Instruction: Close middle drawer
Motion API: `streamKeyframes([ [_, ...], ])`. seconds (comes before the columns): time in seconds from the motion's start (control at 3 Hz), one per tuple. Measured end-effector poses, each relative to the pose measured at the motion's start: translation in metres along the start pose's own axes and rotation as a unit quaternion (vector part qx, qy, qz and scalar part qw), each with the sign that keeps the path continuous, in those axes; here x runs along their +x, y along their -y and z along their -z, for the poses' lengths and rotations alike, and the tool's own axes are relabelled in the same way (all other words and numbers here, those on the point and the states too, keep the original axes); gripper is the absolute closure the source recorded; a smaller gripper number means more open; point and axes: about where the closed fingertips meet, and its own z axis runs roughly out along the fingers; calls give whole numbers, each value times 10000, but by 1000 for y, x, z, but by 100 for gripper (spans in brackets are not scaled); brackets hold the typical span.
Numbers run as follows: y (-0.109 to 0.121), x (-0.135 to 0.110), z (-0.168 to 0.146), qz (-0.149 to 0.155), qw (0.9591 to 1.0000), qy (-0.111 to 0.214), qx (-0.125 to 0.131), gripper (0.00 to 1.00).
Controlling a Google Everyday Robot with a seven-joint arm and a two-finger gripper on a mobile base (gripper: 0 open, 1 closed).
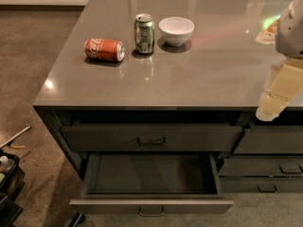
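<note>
The middle drawer is pulled far out at the bottom of the view. Its flat dark grey front faces me, with a small loop handle at the centre. Its shallow dark box holds nothing I can see. Above it, a wide drawer with the same kind of handle sits nearly flush under the countertop. My gripper hangs at the right edge of the view, cream-coloured, in front of the counter's front edge. It is up and to the right of the open drawer and does not touch it.
The grey countertop carries a red cola can lying on its side, an upright green can and a white bowl. A second column of drawers is at the right. A black cart stands on the floor at the left.
</note>
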Motion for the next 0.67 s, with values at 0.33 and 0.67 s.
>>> streamKeyframes([
  [0.33, 0, 0, 0, 0, 10000, 0, 0, 0],
  [0.67, -18, 11, -16, -130, 9998, 134, -11, 0],
])
